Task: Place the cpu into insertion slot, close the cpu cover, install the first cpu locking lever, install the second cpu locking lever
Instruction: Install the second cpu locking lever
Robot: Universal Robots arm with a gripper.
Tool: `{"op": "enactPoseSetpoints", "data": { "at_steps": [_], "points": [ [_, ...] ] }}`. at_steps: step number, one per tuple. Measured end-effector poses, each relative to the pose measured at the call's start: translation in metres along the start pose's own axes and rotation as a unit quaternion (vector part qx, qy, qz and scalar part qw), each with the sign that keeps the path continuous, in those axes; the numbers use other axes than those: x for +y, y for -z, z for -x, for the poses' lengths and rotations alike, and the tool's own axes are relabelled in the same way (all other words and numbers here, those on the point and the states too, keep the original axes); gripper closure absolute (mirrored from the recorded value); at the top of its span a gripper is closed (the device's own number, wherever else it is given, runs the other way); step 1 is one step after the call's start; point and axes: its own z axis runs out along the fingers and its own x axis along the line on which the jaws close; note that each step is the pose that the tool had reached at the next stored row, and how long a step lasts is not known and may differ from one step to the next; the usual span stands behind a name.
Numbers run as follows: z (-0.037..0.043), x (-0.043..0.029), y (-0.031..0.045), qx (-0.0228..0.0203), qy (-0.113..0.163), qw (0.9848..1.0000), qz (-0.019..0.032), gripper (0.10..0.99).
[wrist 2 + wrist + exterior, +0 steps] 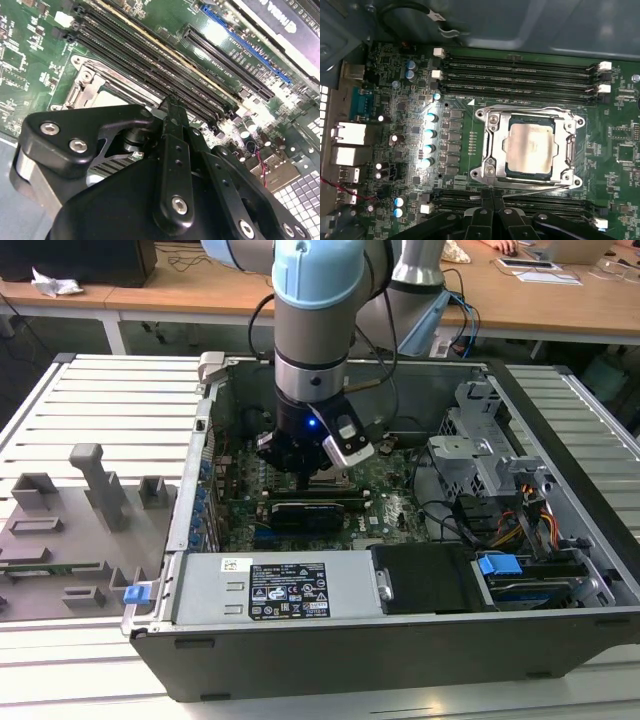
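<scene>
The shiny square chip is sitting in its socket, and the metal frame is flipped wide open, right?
Not quite. The first wrist view shows the cpu in the insertion slot, but the cpu cover lies closed around it, not flipped open.

Cpu (530, 149): small flat square chip, pale silvery-grey top with a dull sheen. Lies flat, seated inside the insertion slot (492, 152), square to its edges.

Insertion slot: square socket with a metal rim, set in green circuit board between two banks of long black slots. In the second wrist view its corner (82, 82) shows with a round screw head at the rim.

Cpu cover (570, 150): thin silvery frame plate, large square opening in the middle. Lies down flat over the socket, framing the chip; the chip's top shows through the opening. A thin wire lever (532, 187) runs along one side of the frame.
</scene>
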Motion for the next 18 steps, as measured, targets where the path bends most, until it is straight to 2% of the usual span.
{"op": "enactPoseSetpoints", "data": {
  "at_steps": [6,8,11,12,14,18],
  "points": [
    [-0.01,-0.0034,-0.0063,-0.0029,0.0,1.0,0.0074,0.98],
    [-0.0105,-0.0036,-0.0079,-0.0032,0.0,1.0,0.009,0.98],
    [-0.0109,-0.0042,-0.0102,-0.0035,0.0,0.9999,0.0143,0.98],
    [-0.0108,-0.0043,-0.0115,-0.0041,0.0,0.9998,0.0212,0.98],
    [-0.011,-0.0043,-0.0128,-0.0047,0.0,0.9995,0.0297,0.98],
    [-0.011,-0.0045,-0.0146,-0.0055,0.0,0.9992,0.0401,0.98]
  ]
}}
